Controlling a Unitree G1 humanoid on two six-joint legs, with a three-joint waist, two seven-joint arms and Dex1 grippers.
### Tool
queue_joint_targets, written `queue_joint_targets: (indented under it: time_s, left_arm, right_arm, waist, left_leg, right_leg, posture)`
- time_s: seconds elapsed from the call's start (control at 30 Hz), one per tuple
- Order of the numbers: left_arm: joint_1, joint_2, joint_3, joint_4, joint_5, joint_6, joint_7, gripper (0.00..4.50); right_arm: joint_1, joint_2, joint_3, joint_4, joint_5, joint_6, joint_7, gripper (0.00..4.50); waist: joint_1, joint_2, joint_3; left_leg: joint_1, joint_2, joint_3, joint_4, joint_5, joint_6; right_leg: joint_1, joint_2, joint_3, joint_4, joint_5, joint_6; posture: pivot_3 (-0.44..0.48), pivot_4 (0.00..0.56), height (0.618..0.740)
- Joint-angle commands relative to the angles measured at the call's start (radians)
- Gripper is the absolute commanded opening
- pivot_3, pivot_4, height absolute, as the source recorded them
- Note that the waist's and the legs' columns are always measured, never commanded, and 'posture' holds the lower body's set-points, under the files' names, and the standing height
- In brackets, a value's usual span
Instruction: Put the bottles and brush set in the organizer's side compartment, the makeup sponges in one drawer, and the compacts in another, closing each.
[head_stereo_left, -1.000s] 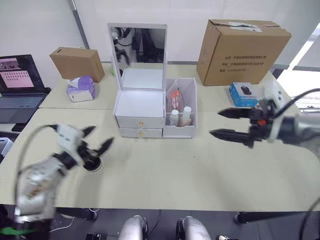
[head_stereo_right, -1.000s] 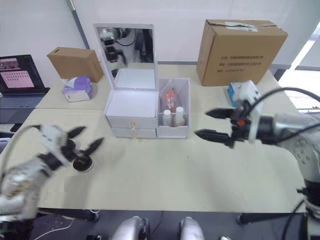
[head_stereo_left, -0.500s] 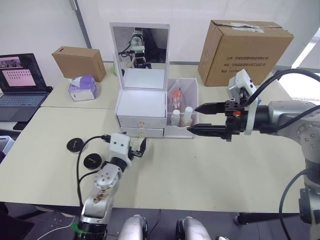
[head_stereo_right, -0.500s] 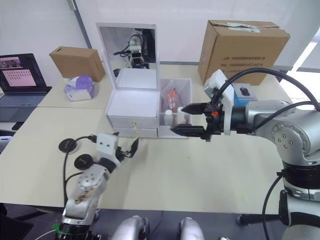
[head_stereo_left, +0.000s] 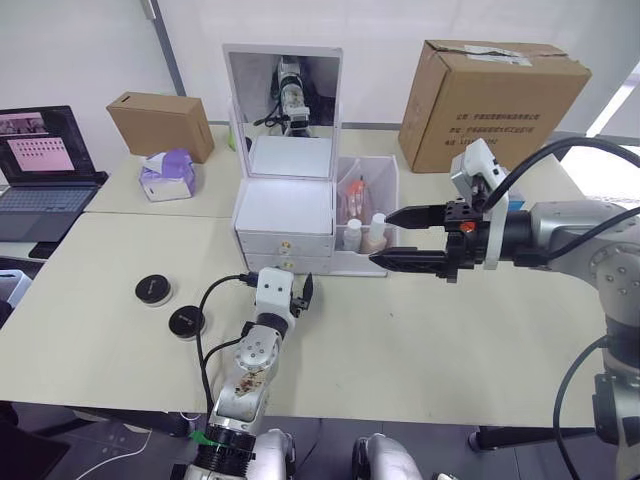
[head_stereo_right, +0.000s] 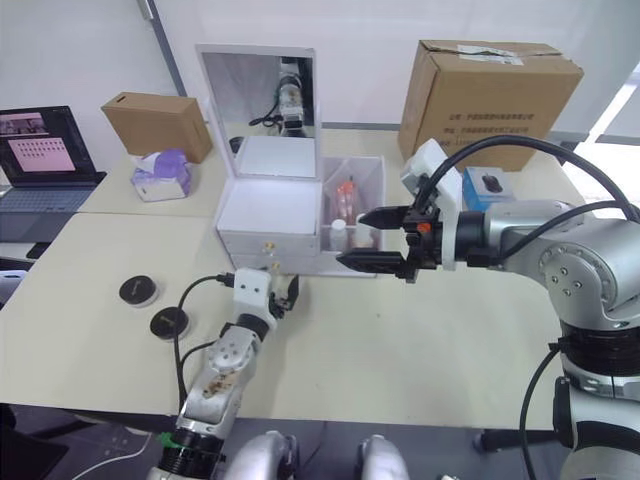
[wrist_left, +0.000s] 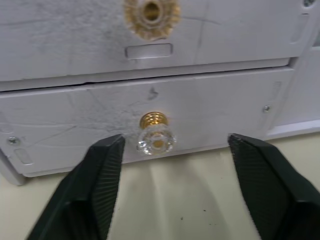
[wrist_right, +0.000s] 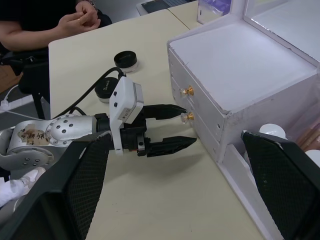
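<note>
Toward the back of the desk (head_stereo_left: 420, 330), mid-width: one white organizer (head_stereo_left: 285, 215) with raised mirror, two drawers stacked at its front, both pushed in; side compartment (head_stereo_left: 365, 215) on its right, already holding bottles (head_stereo_left: 362, 233) and what looks like the brush set, though that is hard to make out.

Item, lower drawer knob (wrist_left: 156, 140): clear and gold, facing the desk's front edge; left gripper (wrist_left: 167, 192) directly before it, fingers spread, one finger (wrist_left: 102, 172) either side of the knob, not yet touching; the knob's stem points straight back along the gripper's line, so the pull would likely run toward the front edge; bare desk behind the gripper gives the drawer room to slide.

Item, upper knob (wrist_left: 151, 12): just above the lower, untouched.

Item, right gripper (head_stereo_left: 395, 238): spread, empty, hovering just beside the side compartment's front right corner, clear of the drawers.

Item, two black compacts (head_stereo_left: 170, 305): lying near the desk's left edge, well apart from the organizer; left arm is nearer to them.

Sponges: none I can make out.

Judgement: bottles done; drawer opening in hand; compacts yet to stow; left gripper best placed for the knob.
</note>
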Motion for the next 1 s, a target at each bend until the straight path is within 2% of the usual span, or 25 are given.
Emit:
queue_joint_targets:
  time_s: [0.03,0.2,0.47,0.77,1.0]
  left_arm:
    - [-0.020,-0.013,0.007,-0.015,0.006,-0.044,0.013,2.28]
    - [-0.021,-0.021,0.014,-0.013,-0.001,-0.072,0.016,0.60]
    - [0.047,0.012,-0.004,-0.102,-0.008,-0.042,-0.037,0.55]
    - [0.290,0.179,-0.009,-0.458,-0.136,0.209,-0.228,0.55]
    - [0.349,0.255,-0.009,-0.581,-0.179,0.350,-0.263,0.55]
  right_arm:
    - [0.000,-0.017,-0.038,-0.032,0.026,0.012,-0.005,4.50]
    - [0.003,-0.016,-0.037,-0.042,0.040,0.019,-0.002,4.50]
    - [0.006,-0.010,-0.035,-0.053,0.063,0.017,-0.010,4.50]
    - [0.024,0.020,-0.015,-0.054,0.066,-0.002,-0.020,4.50]
    - [0.022,0.036,0.008,-0.040,0.049,-0.024,-0.004,4.50]
  waist:
    - [0.000,0.000,0.000]
    - [0.000,0.000,0.000]
    - [-0.001,0.000,0.000]
    - [-0.002,0.001,0.000]
    - [0.001,0.001,-0.001]
  left_leg:
    - [0.000,0.000,0.000,0.000,0.000,0.000]
    - [0.000,0.000,0.000,0.000,0.000,0.000]
    - [0.000,0.000,0.000,0.000,0.000,0.000]
    - [0.000,0.001,-0.001,0.000,0.000,0.000]
    - [0.000,0.000,-0.001,0.000,0.000,0.000]
  right_leg:
    - [0.000,0.000,0.000,0.000,0.000,0.000]
    - [0.000,0.000,0.000,0.000,0.000,0.000]
    - [0.000,0.001,0.000,0.000,0.000,0.000]
    - [-0.001,0.001,0.001,0.000,-0.003,0.005]
    - [-0.001,-0.001,-0.001,-0.001,-0.005,0.006]
  posture:
    - [0.000,0.150,0.731]
    - [0.000,0.150,0.731]
    - [0.000,0.150,0.731]
    - [0.000,0.150,0.731]
    - [0.000,0.150,0.731]
